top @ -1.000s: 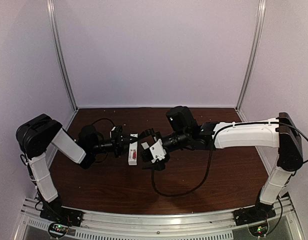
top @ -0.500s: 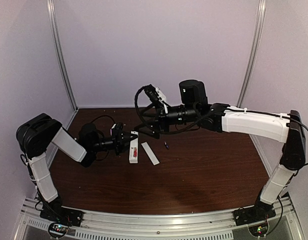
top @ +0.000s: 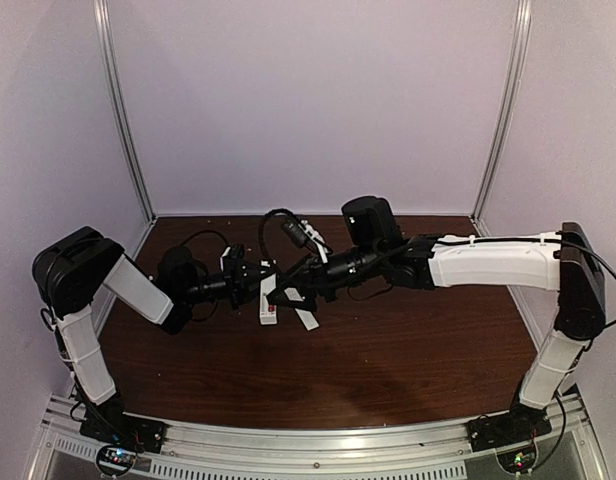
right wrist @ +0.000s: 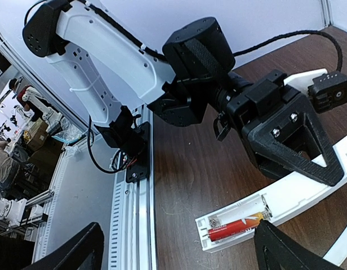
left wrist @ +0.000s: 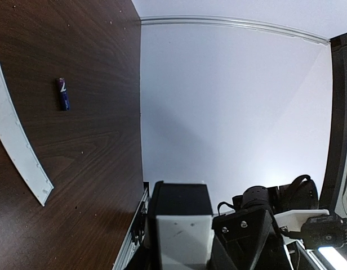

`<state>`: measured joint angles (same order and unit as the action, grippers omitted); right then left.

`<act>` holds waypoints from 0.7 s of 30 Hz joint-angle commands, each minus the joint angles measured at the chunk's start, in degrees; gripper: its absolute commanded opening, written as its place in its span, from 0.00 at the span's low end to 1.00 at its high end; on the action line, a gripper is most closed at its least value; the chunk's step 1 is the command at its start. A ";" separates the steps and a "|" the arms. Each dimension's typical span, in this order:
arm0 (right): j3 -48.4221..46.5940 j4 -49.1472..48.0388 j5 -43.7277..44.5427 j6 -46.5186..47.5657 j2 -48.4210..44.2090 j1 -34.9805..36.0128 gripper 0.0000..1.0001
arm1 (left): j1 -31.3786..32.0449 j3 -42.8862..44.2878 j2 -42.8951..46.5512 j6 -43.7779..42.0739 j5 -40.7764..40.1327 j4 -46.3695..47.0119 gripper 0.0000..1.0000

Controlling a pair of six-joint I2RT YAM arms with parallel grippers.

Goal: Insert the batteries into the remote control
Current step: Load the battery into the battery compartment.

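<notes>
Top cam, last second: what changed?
The right gripper was low beside the remote, swung up toward the back wall, then came back down over it. Its fingers are open and empty. Unchanged: the left gripper clamps the remote, and the red battery sits in its slot. The cover strip and blue battery lie on the table.

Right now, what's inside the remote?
One red battery lies in the remote; the space beside it looks empty. The left gripper grips the remote short of its far end, which shows past the fingers.
</notes>
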<state>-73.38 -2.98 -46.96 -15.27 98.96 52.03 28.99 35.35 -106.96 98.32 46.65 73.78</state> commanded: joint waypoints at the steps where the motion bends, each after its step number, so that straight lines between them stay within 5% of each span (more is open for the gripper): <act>1: 0.67 -2.72 -1.73 0.66 3.15 0.23 0.94 | -0.03 0.75 0.79 0.72 0.18 23.01 0.00; 21: -5.33 0.77 -3.17 3.54 11.04 -1.01 0.84 | 0.70 1.30 1.33 1.70 -0.26 22.99 0.00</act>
<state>-76.12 -1.76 -48.29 -11.57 107.92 51.11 28.95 35.38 -106.83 99.55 46.50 73.73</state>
